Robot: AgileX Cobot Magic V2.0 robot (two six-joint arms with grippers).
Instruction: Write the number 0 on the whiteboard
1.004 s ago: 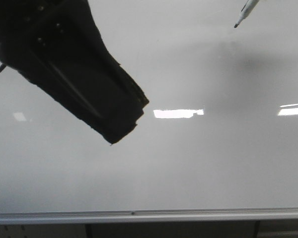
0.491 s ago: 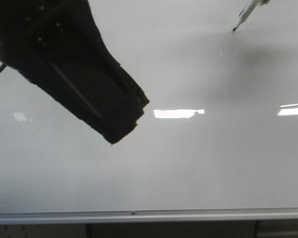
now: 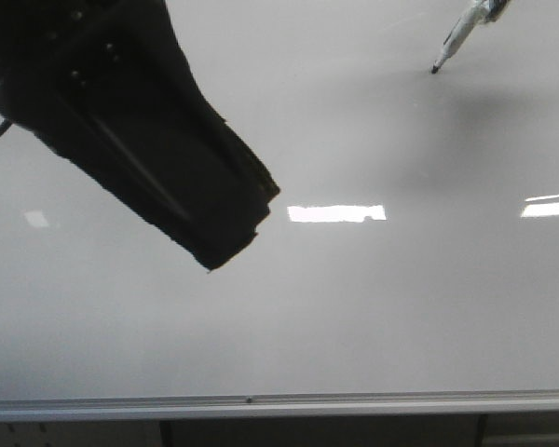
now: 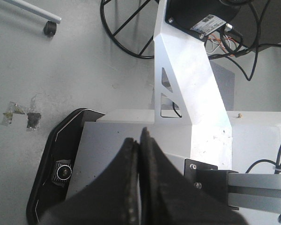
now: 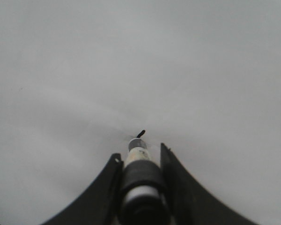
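Marker (image 3: 461,35) sits gripped in the right claw (image 5: 139,161), tip near the whiteboard (image 3: 354,307) by its top right edge. Wide bare board spreads below, down to the rail (image 3: 279,406). Left claw (image 4: 139,150) hangs closed, holding nothing; no 0 shows.

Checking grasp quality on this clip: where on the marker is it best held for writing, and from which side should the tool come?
Best on the thick barrel behind the nib, as the right tool does now: its fingers clamp either side of the marker, approaching from its rear end, so the black tip sticks out clear toward the whiteboard. The round barrel suits an opposed side pinch.
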